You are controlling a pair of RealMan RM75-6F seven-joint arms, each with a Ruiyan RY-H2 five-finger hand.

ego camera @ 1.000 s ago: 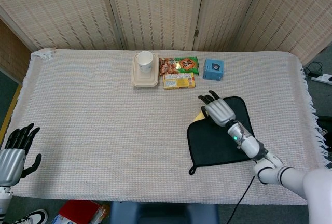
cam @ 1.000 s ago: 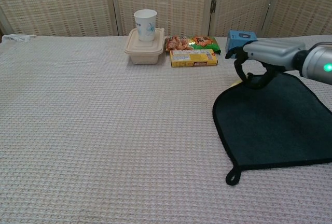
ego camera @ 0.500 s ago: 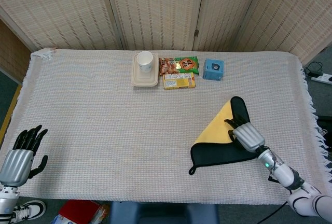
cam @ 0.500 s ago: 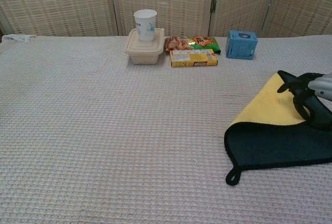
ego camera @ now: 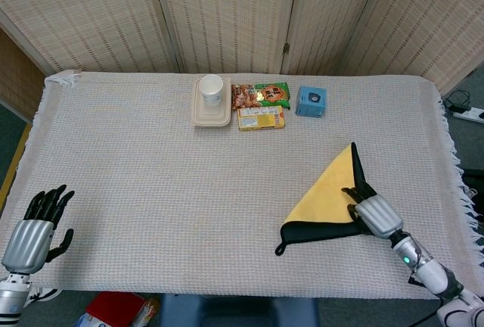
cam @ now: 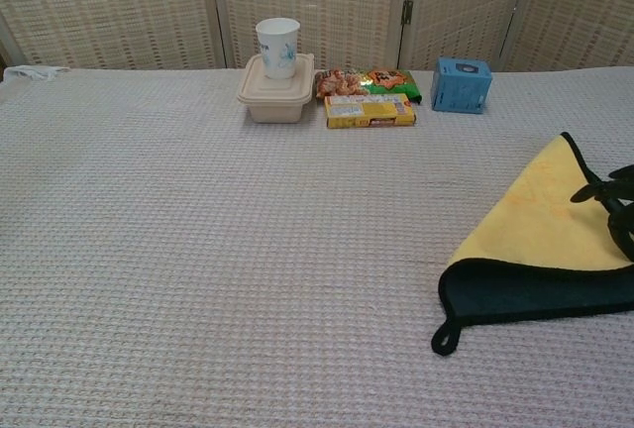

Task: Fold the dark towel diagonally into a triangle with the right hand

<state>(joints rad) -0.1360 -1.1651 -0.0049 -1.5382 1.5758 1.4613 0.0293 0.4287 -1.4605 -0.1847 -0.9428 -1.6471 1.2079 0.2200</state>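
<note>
The towel (ego camera: pixel 327 194) (cam: pixel 540 220) lies at the right of the table, folded over into a triangle with its yellow underside up. A dark strip with a hanging loop (cam: pixel 444 338) shows along its near edge. My right hand (ego camera: pixel 372 211) (cam: pixel 620 205) rests at the triangle's near right corner, fingers curled on the folded-over towel corner; whether it still grips the cloth is hidden. My left hand (ego camera: pixel 34 230) hovers over the table's near left corner, fingers spread and holding nothing.
At the back of the table stand a beige lidded box (ego camera: pixel 211 109) with a paper cup (ego camera: pixel 212 88) on it, two snack packets (ego camera: pixel 261 105) and a small blue box (ego camera: pixel 311 101). A woven cloth (ego camera: pixel 151 175) covers the table; folding screens stand behind.
My right hand has carried the towel's far left corner toward the near right, turning the yellow side up into a triangle. The left hand has barely moved.
</note>
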